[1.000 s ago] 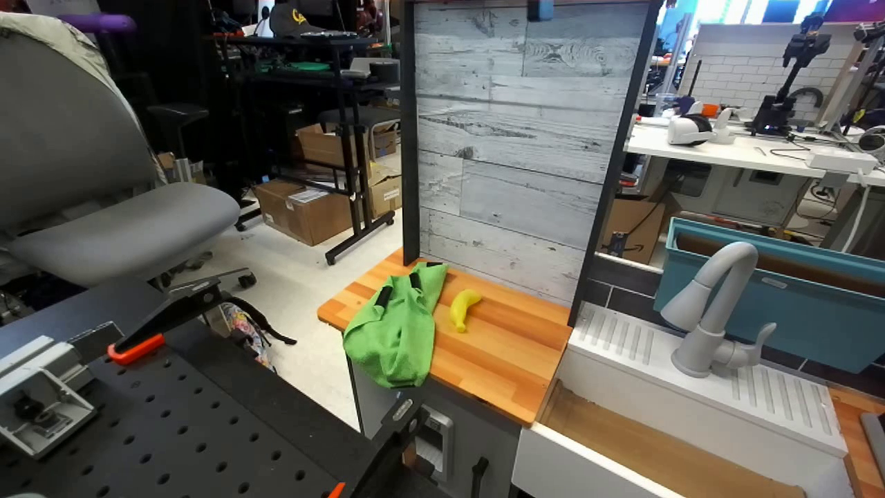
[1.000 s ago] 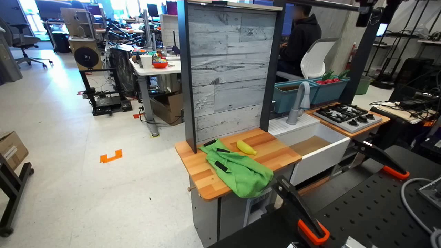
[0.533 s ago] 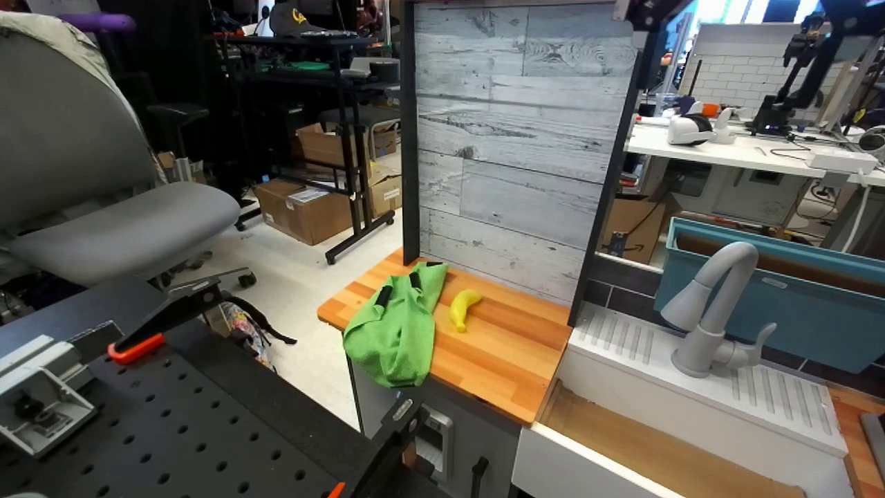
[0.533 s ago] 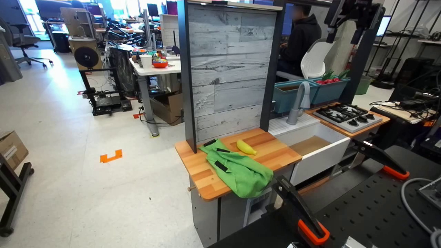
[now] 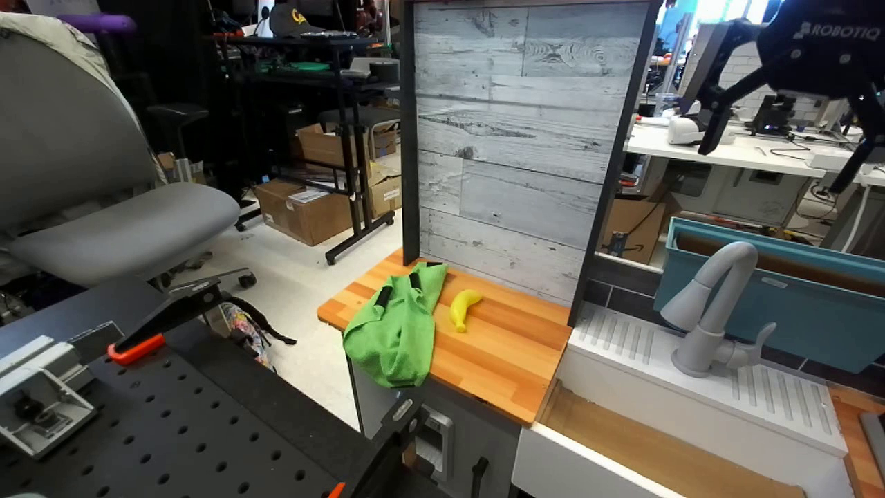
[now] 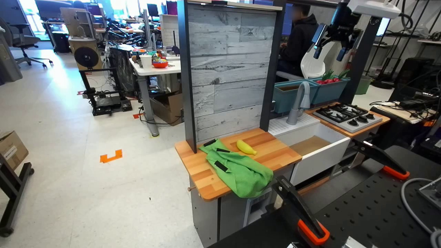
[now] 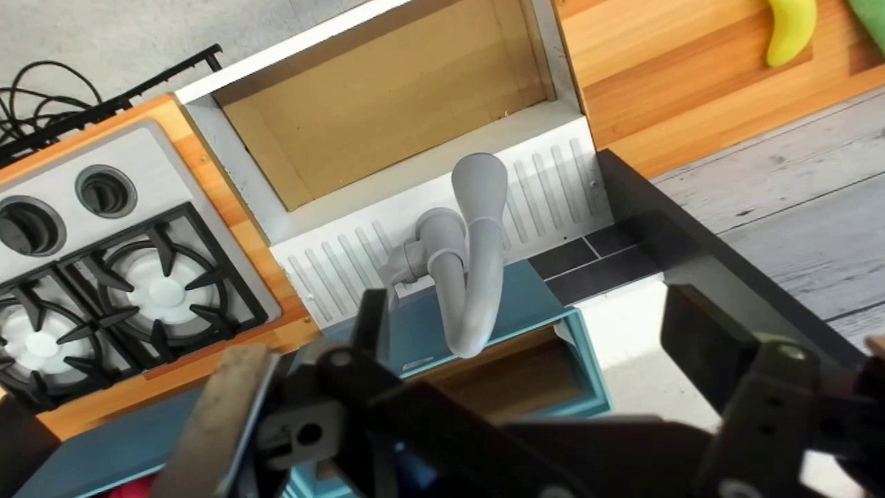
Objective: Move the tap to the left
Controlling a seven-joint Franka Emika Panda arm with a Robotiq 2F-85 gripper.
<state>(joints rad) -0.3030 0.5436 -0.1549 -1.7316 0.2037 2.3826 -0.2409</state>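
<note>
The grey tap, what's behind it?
In an exterior view, behind the tap is a teal planter box, brown inside, with dark tiles showing beside and below it. The tap covers some parts of both, so those parts can't be seen there.

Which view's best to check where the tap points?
Wrist view. It looks down on the tap and shows it largest, so its reach toward the sink basin reads most directly. Both exterior views show it unobstructed but more from the side, so its turn looks harder to judge.
</note>
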